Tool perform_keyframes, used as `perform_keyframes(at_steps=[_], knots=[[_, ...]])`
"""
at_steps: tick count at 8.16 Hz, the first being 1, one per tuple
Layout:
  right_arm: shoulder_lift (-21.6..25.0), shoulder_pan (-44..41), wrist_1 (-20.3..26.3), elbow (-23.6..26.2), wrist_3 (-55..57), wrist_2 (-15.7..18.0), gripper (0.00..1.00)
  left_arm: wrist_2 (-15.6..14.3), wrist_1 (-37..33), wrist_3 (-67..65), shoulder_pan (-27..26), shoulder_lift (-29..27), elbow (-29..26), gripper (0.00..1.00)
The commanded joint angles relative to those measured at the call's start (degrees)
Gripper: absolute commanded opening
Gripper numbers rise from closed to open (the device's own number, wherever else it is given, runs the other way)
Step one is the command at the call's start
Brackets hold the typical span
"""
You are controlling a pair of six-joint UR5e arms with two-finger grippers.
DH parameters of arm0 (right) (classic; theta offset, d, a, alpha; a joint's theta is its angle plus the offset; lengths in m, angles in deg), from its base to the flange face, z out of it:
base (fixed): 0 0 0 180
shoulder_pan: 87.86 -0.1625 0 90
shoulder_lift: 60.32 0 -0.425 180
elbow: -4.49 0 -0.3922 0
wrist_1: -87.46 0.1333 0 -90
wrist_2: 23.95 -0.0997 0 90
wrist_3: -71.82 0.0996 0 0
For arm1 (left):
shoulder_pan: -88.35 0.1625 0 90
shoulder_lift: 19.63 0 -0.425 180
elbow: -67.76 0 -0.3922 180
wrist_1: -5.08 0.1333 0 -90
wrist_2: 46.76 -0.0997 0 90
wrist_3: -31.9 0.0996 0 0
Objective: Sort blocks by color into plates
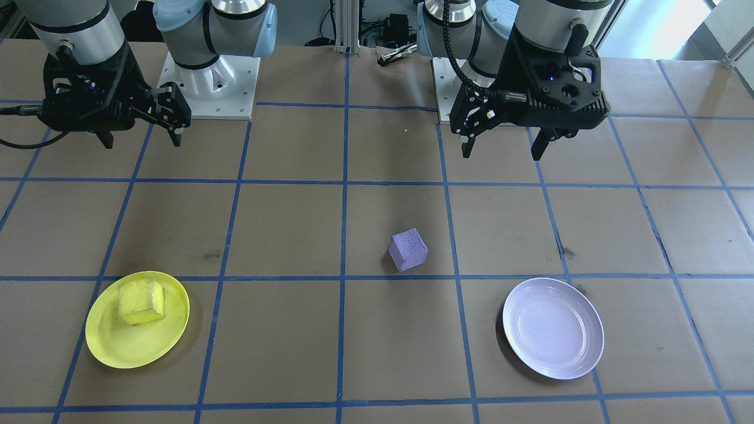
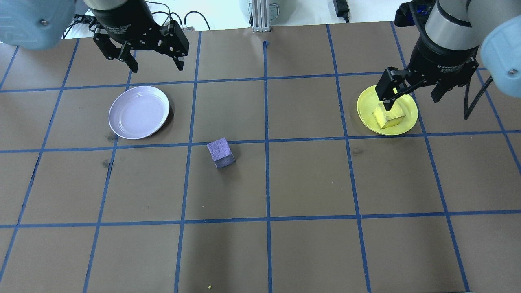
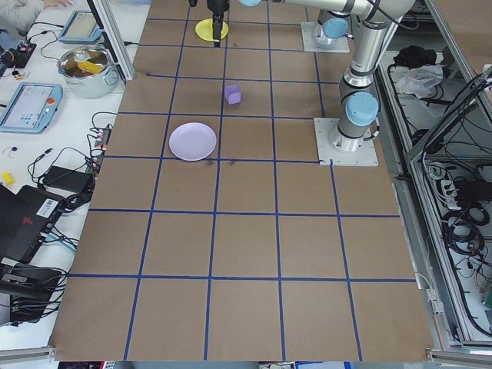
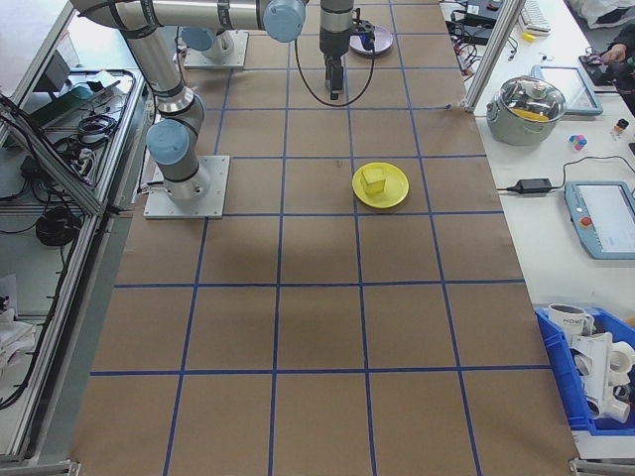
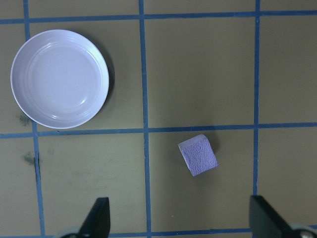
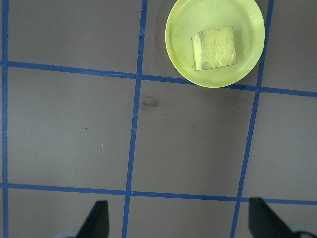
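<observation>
- Purple block (image 2: 221, 153) lay loose on the table, near the lavender plate (image 2: 139, 112); yellow block (image 2: 388, 116) sat in the yellow plate (image 2: 410, 115)
- Left gripper (image 2: 156, 65) and right gripper (image 2: 413, 99) hung wide open, empty
- Advised: left gripper descend squarely, jaws across flat faces, since the block sat skewed to the grid

One block (image 2: 390, 117) sits in the plate (image 2: 407, 122) toward the worktop's right edge. The other block (image 2: 221, 153) lies on the bare worktop (image 2: 309, 183) near its middle. The second plate (image 2: 139, 112) lies toward the left edge, holding nothing.
</observation>
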Motion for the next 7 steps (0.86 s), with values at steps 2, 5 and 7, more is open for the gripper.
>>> perform_keyframes(at_steps=[2,5,7], knots=[[-0.09,0.0,0.26,0.09,0.08,0.15,1.0,0.35,3.76,-10.15,-0.87,-4.37,7.94,1.0],[-0.18,0.09,0.26,0.09,0.17,0.15,1.0,4.9,12.02,-18.77,-3.08,-5.6,16.57,1.0],[-0.18,0.09,0.26,0.18,0.17,0.23,1.0,5.09,13.62,-19.05,-3.17,-8.32,17.73,1.0]])
